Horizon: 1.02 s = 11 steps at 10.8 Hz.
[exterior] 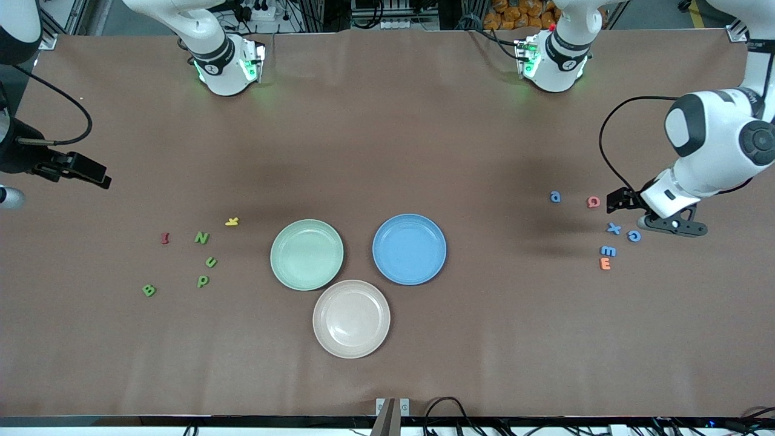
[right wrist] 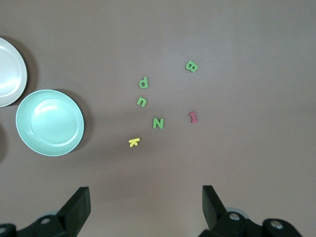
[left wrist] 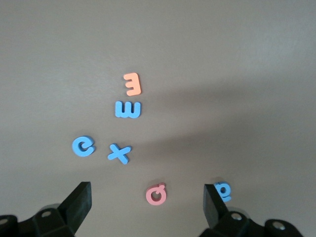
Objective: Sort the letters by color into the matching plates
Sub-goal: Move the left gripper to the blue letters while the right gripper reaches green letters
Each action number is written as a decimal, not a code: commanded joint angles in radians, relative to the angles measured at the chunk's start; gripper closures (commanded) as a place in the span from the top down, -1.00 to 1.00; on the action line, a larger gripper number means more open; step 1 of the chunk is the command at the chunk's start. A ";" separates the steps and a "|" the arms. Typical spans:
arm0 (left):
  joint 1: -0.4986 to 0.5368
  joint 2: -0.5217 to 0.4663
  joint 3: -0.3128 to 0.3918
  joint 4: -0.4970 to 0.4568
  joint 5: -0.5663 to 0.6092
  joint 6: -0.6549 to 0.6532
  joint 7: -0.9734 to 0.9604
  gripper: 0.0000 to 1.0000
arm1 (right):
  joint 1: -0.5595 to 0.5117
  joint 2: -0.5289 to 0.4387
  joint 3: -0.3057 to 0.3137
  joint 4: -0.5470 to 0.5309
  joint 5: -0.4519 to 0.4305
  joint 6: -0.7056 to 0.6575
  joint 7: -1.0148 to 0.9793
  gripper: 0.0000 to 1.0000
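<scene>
Nothing is sorted yet: all three matte plastic plates, mint green plate, blue plate and pale plate, lie bare at the frame's centre. The green letters are scattered at lower left of the front view, the blue letters at right. The left end effector hangs over the blue group, jaws spread wide and empty; the right end effector, equally wide and empty, waits at the frame's left edge. The flat foam letters (thin, light) lie close together on the brown worktop, so the pink letter or the orange E could be pinched alongside a blue one, or a letter nudged away.
</scene>
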 commanded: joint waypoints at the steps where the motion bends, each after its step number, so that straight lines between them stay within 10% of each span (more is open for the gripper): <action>1: 0.005 0.053 0.004 -0.029 0.021 0.068 0.140 1.00 | -0.008 0.000 0.000 -0.036 -0.004 0.051 -0.008 1.00; 11: 0.008 0.272 0.079 0.055 0.138 0.162 0.160 1.00 | -0.141 0.023 0.000 -0.448 0.006 0.552 -0.086 1.00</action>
